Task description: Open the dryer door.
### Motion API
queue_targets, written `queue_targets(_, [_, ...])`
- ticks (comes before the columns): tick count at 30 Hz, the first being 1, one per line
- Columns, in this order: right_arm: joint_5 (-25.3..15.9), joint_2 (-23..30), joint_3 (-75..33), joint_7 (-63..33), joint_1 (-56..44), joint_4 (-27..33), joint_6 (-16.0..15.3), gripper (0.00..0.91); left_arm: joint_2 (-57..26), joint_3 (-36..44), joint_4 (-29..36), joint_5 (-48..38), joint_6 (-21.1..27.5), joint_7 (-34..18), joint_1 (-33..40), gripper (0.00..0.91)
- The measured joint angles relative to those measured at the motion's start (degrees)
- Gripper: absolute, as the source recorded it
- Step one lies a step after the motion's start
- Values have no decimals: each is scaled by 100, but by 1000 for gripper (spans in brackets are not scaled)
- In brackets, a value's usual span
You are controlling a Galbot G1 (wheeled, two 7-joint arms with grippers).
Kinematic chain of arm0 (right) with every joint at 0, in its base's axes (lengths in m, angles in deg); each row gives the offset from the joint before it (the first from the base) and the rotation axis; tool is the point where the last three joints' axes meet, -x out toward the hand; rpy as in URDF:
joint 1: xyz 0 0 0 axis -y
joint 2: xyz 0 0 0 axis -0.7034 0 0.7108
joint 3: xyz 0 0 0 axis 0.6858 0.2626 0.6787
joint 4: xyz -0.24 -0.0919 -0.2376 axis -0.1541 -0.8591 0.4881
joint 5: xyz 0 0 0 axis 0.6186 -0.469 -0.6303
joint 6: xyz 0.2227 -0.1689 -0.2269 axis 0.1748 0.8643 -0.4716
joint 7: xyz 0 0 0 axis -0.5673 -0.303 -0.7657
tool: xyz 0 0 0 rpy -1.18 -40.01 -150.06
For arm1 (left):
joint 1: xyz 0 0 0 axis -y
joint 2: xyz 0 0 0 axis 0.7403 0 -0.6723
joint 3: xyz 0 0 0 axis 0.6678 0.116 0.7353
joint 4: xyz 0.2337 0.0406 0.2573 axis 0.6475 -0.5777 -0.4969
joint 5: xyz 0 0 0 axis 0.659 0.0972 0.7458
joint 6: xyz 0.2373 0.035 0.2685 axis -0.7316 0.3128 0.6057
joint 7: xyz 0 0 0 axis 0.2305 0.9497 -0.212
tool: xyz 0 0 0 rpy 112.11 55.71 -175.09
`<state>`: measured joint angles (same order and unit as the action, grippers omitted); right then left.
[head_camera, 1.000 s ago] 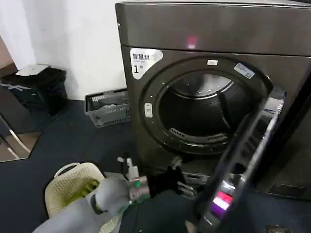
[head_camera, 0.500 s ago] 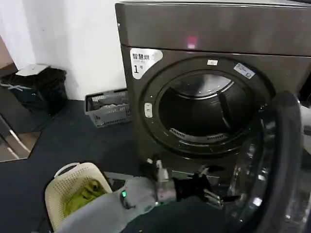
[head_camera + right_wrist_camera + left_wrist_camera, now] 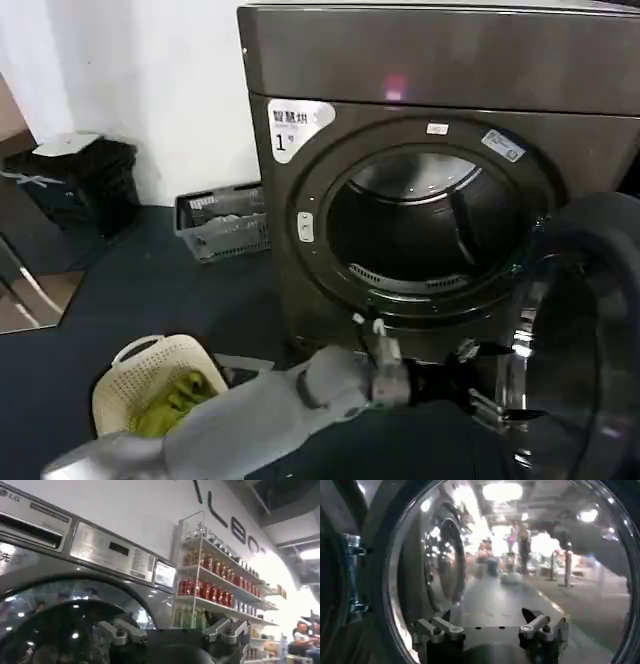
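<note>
Swinging the dryer door (image 3: 590,340) further out on its hinge is the step in hand, and it looks nearly done: the door stands well clear of the round drum opening (image 3: 425,225) of the dryer (image 3: 300,180), turned out to the robot's right so that its chrome rim and glass face partly toward the camera. The left gripper (image 3: 490,405) reaches low across the front of the machine to the door's near edge, and in the left wrist view the left gripper (image 3: 490,627) has its fingers (image 3: 440,626) spread apart, close against the glass, clamped on nothing. To do it well, the push should follow the door's arc rather than drive straight in, with contact kept on the rim, since the curved glass would likely let a finger slide. The right gripper (image 3: 172,630) is moving with its fingers apart, facing another machine's front. A laundry basket (image 3: 130,385) sits on the floor, well apart.
</note>
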<state>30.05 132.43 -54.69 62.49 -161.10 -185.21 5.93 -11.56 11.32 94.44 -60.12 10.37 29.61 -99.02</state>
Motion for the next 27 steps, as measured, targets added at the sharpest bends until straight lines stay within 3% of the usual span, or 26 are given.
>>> queue_targets(11, [-487,-30,-231,-136,-76,94,-2,907,672,405,-654,-43,-19,-16,431,907])
queue_targets(27, [-526,-112,-827,-151,-328,184,-120,907,1732,514,-1787,18,-89,-51,733,907])
